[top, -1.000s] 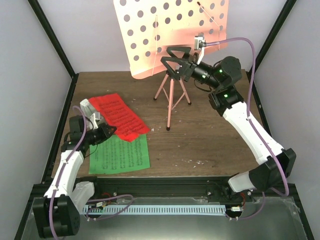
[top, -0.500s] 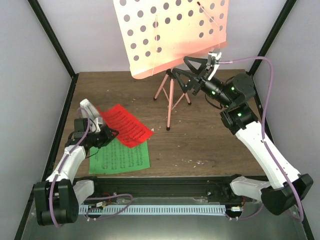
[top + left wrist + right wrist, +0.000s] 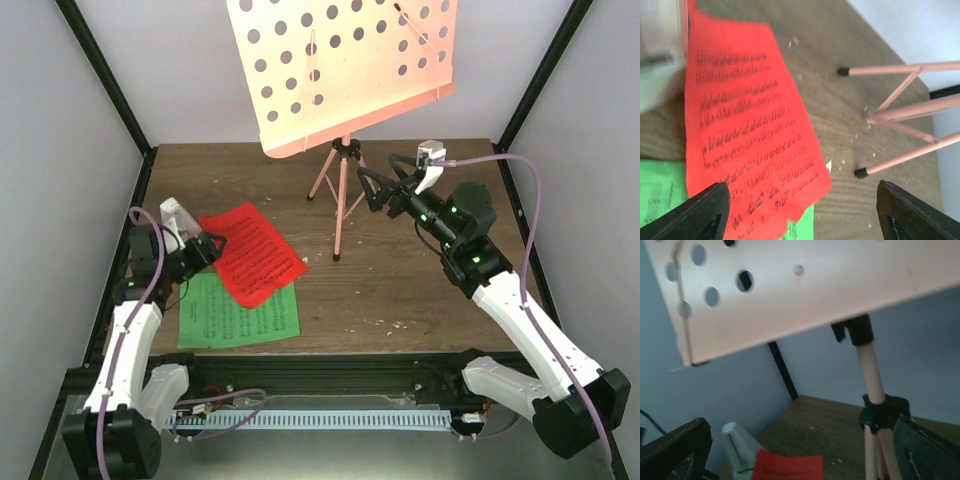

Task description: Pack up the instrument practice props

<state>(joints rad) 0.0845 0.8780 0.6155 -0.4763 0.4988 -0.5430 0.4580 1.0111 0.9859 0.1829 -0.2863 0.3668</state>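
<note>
The red page [image 3: 250, 258] lies flat on the bench [image 3: 420, 290] at the left side, with its near corner over the top edge of the green page [image 3: 245, 315]. The small white metronome [image 3: 176, 216] stands just beside them at the far left. The pink music stand [image 3: 345, 80] stands upright at the back middle.

My left end effector [image 3: 205, 246] hovers low at the left edge of the red page. Its jaws are wide and nothing is between them; the left wrist view shows only paper and wood under it.

I judge that the step in hand is to let go of the red page, just laid down. Paper so flat gives no edge to pinch. To pick the page up again, I would lower one finger onto the corner that overlaps the green page, drag it a little so it curls, and then close gently. The wrist should pass clear of the metronome, which looks light and easy to tip.

My right end effector [image 3: 378, 186] is also wide and holds nothing. It is near the stand's pole, and I cannot tell whether it touches. For taking the stand, the pole under the black collar [image 3: 882, 412] seems safer than the thin desk.
</note>
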